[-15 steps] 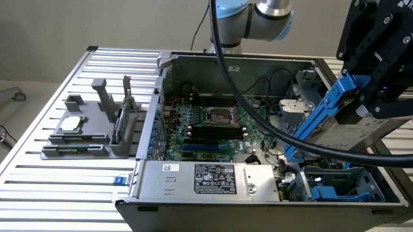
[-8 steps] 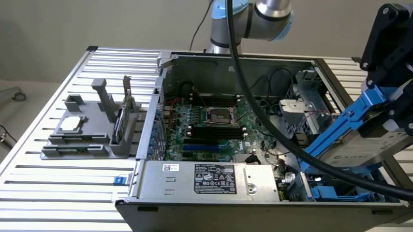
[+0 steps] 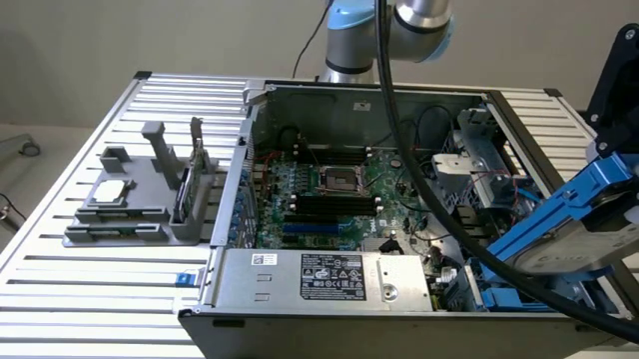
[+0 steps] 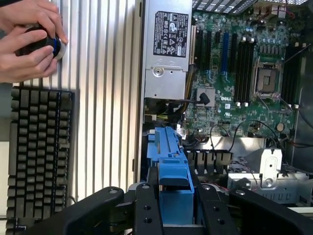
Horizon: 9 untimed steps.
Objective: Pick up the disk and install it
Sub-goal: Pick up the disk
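Note:
The disk [image 3: 567, 253] is a grey drive in a blue carrier frame. It hangs tilted above the open computer case [image 3: 349, 318], at the near corner on the exterior view's right. My gripper [image 3: 611, 213] is shut on it from above. In the wrist view the disk's blue carrier [image 4: 171, 156] stands between my black fingers [image 4: 147, 210], with my gripper [image 4: 177, 200] clamped on both of its sides. It points down toward the case's edge beside the motherboard [image 4: 234, 73].
A grey labelled power-supply box [image 3: 325, 277] lies along the case's near edge. A metal drive cage [image 3: 484, 161] sits inside on the exterior view's right. A grey fixture [image 3: 130, 206] stands on the slatted table. A person's hands [image 4: 27, 41] rest near a keyboard [image 4: 39, 156].

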### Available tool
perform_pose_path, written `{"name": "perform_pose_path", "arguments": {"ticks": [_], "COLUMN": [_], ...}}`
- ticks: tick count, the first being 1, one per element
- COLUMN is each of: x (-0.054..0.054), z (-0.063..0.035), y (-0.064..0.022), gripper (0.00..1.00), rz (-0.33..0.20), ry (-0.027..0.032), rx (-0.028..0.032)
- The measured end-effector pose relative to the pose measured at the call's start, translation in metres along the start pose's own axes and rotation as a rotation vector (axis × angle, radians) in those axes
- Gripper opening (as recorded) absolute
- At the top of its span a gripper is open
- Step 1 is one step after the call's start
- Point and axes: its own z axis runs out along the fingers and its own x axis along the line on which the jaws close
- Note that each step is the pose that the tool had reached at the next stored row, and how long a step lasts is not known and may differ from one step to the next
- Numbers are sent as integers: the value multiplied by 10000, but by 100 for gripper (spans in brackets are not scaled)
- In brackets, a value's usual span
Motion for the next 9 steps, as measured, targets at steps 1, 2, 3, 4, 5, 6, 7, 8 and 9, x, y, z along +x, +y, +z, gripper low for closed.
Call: {"name": "perform_pose_path", "arguments": {"ticks": [1, 2, 3, 4, 5, 6, 7, 8, 9], "x": [2, 4, 7, 9, 12, 15, 18, 20, 21], "z": [17, 35, 51, 68, 81, 96, 111, 127, 144], "y": [-5, -10, -20, -37, -64, -93, -124, -145, -154], "gripper": [33, 33, 33, 33, 33, 33, 33, 33, 33], "rz": [-1, -1, -1, -1, -2, -1, -1, -1, -2], "ry": [0, -1, 1, 0, 1, 0, 1, 2, 1], "rx": [1, 1, 1, 1, 1, 1, 0, 1, 0]}}
